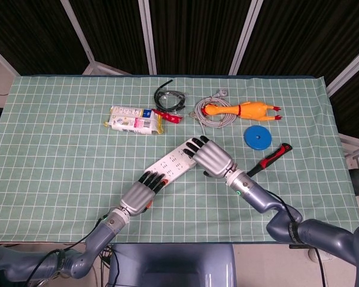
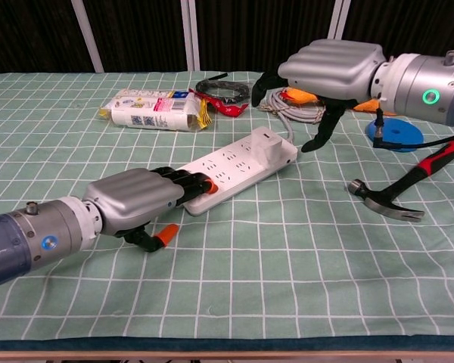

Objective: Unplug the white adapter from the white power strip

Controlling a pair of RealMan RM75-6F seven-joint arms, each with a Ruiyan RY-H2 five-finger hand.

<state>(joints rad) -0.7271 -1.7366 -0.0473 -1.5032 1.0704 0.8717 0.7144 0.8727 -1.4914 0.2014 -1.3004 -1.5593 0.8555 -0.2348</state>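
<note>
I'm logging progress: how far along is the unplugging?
Done: left hand presses on the near end of the power strip. In hand: right hand hovers open above the white adapter, not gripping it. Left: grasp the adapter, still seated in the strip, and pull it out.

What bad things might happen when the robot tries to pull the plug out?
The left hand only presses one end of the strip, so the far end with the adapter may lift or swing when pulled.

The right hand hangs open above the adapter, not holding it yet. The adapter is small and smooth-looking, so the fingers might slip off.

The grey cable lies just behind, so the fingers might snag it.
</note>
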